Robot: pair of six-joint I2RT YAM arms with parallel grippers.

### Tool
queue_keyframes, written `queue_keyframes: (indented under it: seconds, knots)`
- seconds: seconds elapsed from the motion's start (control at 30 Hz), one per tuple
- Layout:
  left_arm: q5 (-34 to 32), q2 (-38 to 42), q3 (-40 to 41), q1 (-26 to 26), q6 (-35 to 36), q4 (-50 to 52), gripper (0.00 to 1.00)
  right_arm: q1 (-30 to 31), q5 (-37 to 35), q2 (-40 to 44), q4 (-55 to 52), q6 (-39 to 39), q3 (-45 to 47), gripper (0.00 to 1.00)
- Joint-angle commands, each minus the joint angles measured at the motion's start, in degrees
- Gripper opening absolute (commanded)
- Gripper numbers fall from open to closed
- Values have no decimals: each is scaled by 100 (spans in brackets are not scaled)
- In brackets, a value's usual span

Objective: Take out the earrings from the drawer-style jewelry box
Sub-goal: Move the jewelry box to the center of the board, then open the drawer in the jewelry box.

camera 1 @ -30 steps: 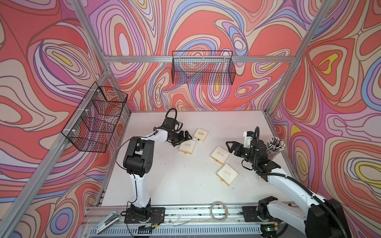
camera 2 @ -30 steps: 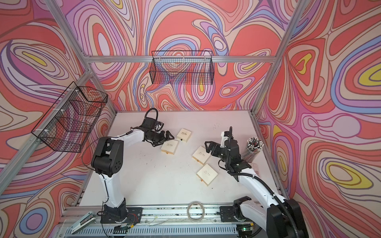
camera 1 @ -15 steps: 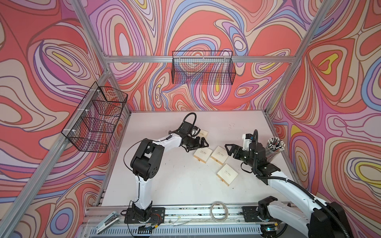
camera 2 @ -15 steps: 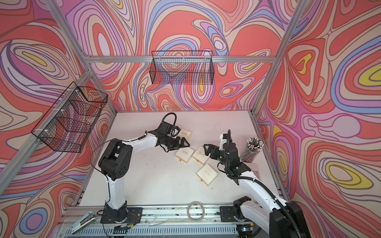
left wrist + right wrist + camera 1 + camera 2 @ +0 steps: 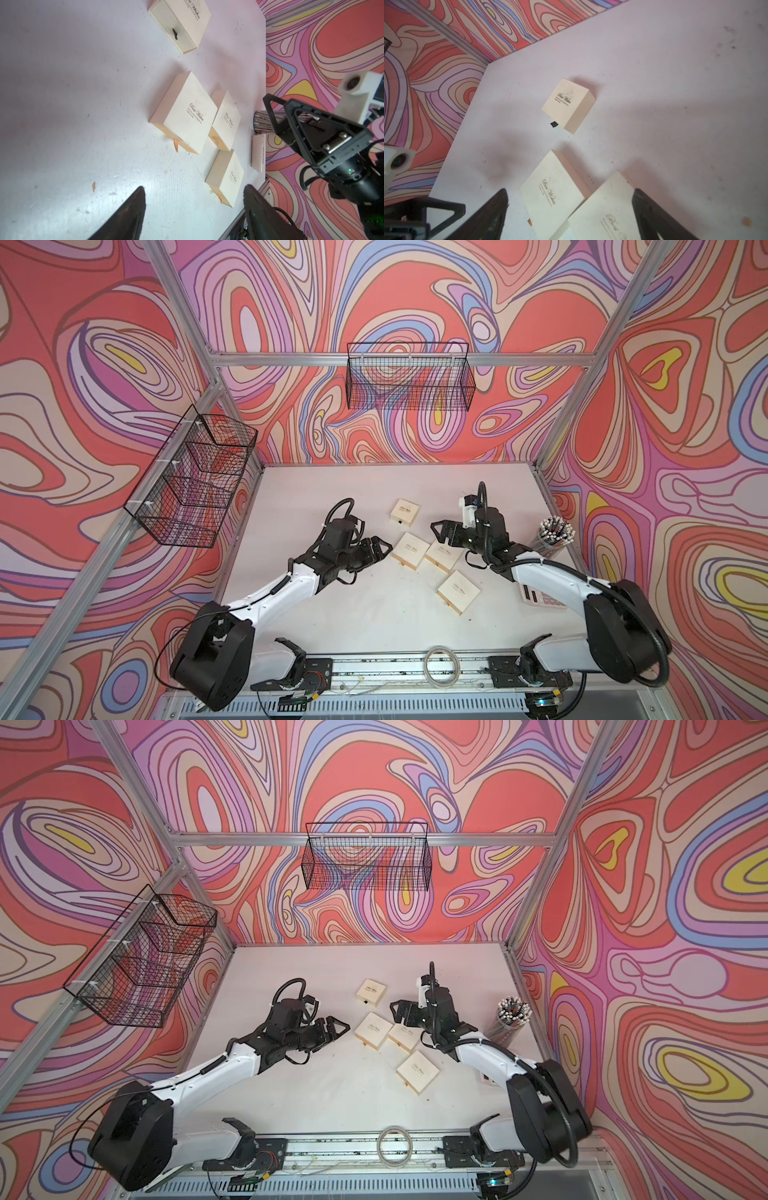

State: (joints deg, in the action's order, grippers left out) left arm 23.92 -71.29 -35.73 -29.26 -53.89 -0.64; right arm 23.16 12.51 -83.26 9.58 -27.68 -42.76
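Several cream drawer-style jewelry boxes lie on the white table, all with drawers pushed in. The earrings are hidden. In both top views my left gripper (image 5: 384, 549) (image 5: 338, 1029) stands open just left of the left-middle box (image 5: 411, 551) (image 5: 372, 1031), apart from it. In the left wrist view that box (image 5: 187, 112) shows an orange pull tab (image 5: 176, 144), and the left gripper (image 5: 195, 188) has nothing between its fingers. My right gripper (image 5: 436, 533) (image 5: 571, 190) is open above the middle box (image 5: 444, 556) (image 5: 608, 212). The far box (image 5: 404, 512) (image 5: 569, 104) has a black tab.
A cup of black white-tipped sticks (image 5: 555, 533) stands by the right wall, with a small white device (image 5: 540, 597) on the table nearer the front. The nearest box (image 5: 458, 592) lies toward the front. Wire baskets (image 5: 409, 381) hang on the walls.
The left gripper slid the left-middle box rightward against the middle box, then drew back left and narrowed a little. The right gripper edged closer over the boxes.
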Motion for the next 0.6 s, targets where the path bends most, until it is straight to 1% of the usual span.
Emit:
queue_keyframes:
  seconds: [0.0, 0.07, 0.13, 0.23, 0.27, 0.4, 0.5, 0.57]
  knots:
    - [-190, 183, 393, -218, -865, -484, 68, 182, 393, -645, 322, 239, -383, 95]
    - [-166, 43, 476, -299, -1067, -755, 63, 289, 474, -990, 261, 311, -647, 95]
    - [-116, -288, 461, -392, -1207, -1086, 58, 334, 610, -1304, 274, 288, -826, 94]
    - [-112, -842, 416, -523, -1428, -1723, 55, 373, 697, -1597, 295, 312, -971, 94]
    - [-88, -1042, 372, -541, -1486, -1891, 52, 378, 738, -1678, 277, 307, -1009, 94]
    - [-91, -1644, 205, -621, -1684, -2319, 41, 400, 856, -1925, 198, 297, -1096, 94]
    - [-97, -1947, 179, -634, -1772, -2660, 40, 408, 906, -1905, 308, 233, -982, 93]
    - [-49, -2179, 150, -643, -1824, -2919, 37, 410, 945, -1908, 308, 215, -956, 93]
